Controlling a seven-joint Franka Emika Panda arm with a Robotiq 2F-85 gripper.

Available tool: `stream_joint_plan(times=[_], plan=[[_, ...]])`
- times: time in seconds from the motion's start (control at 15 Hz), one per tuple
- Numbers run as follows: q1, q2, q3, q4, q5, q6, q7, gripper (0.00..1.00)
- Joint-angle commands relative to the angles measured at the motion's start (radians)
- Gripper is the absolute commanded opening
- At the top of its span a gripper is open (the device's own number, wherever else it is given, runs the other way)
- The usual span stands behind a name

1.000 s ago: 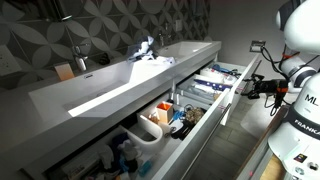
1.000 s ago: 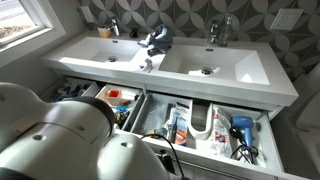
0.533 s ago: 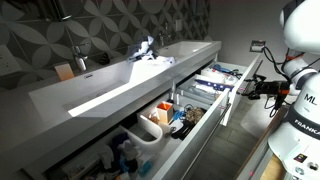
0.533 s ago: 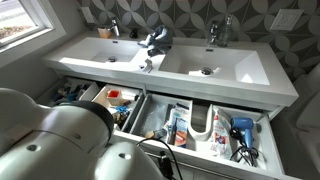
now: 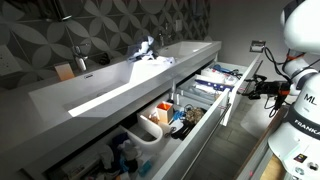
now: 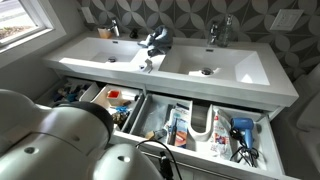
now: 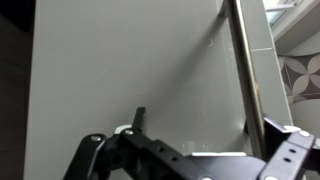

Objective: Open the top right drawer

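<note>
1. The top right drawer point(image 5: 222, 78) sits right of centre in an exterior view, pulled well out.
2. The gripper point(image 5: 250, 88) is at its front edge, likely for pulling; the fingers are fully open.

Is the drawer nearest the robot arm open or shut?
Open: the drawer stands pulled out from under the sink counter, its inside showing from above.

Daylight from the window point(image 6: 18, 25) glares off the white countertop point(image 6: 255, 72) in an exterior view. All pictures are soft and coarse (the near robot arm point(image 6: 60, 135) still has clear edges); the wrist view is flat, evenly lit.
</note>
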State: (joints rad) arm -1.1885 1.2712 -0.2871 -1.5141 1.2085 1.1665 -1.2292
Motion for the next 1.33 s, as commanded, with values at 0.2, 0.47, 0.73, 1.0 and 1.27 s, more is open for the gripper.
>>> stream_joint_plan(times=[0.2,0.47,0.73,1.0,1.27], plan=[[-0.033,0.055,-0.04,0.021,-0.016,0.125,-0.127,1.0],[-0.033,0.038,-0.043,0.004,-0.018,0.131,-0.173,1.0],[-0.05,0.01,-0.048,-0.04,-0.007,0.126,-0.231,1.0],[-0.08,-0.016,-0.069,-0.081,-0.005,0.134,-0.265,1.0],[-0.128,-0.023,-0.097,-0.132,0.029,0.348,-0.311,1.0]])
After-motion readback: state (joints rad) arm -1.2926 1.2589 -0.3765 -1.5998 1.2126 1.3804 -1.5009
